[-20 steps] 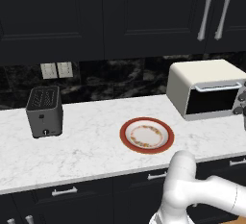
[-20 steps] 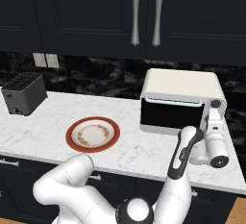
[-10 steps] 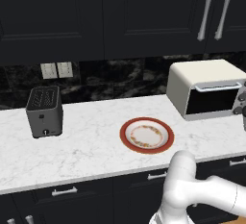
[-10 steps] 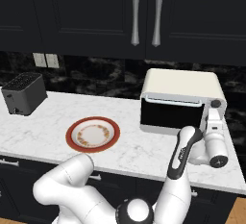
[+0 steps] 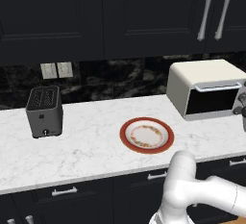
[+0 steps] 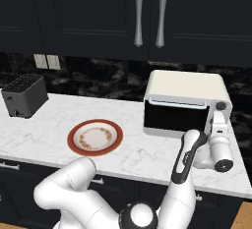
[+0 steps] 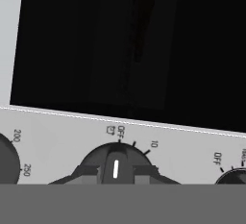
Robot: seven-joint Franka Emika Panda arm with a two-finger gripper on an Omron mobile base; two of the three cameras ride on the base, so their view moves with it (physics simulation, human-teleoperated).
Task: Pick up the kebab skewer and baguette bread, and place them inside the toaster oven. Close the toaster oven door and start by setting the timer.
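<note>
The toaster oven [image 6: 186,102], a large cream-white box with a rounded top, stands on the white marble counter [image 5: 86,146] directly ahead of the jaws, which are pressed up against the control panel at its right end. Its door [image 6: 174,116], a dark glass front panel with a pale bar handle along the top edge, is shut, and the glass is too dark to show what lies behind it. In the hand view the dark timer knob [image 7: 116,164], with a white pointer line set near the OFF mark, sits squarely between the two dark fingertips [image 7: 85,171], which flank it on either side and appear to touch its flanks; the gripper [image 7: 116,172] is thus drawn in around the knob, though whether the pads truly clamp it cannot be told. Parts of two further dark dials show on the same pale panel, one to each side of the jaws. Beyond the knob, above the jaws in the hand view, spreads the black glass. In the right base view the gripper's white body reaches the oven's right front corner. Well off to the jaws' left lies a round red-rimmed patterned plate [image 5: 146,135], and farther left again a small black slot toaster [image 5: 44,111].
</note>
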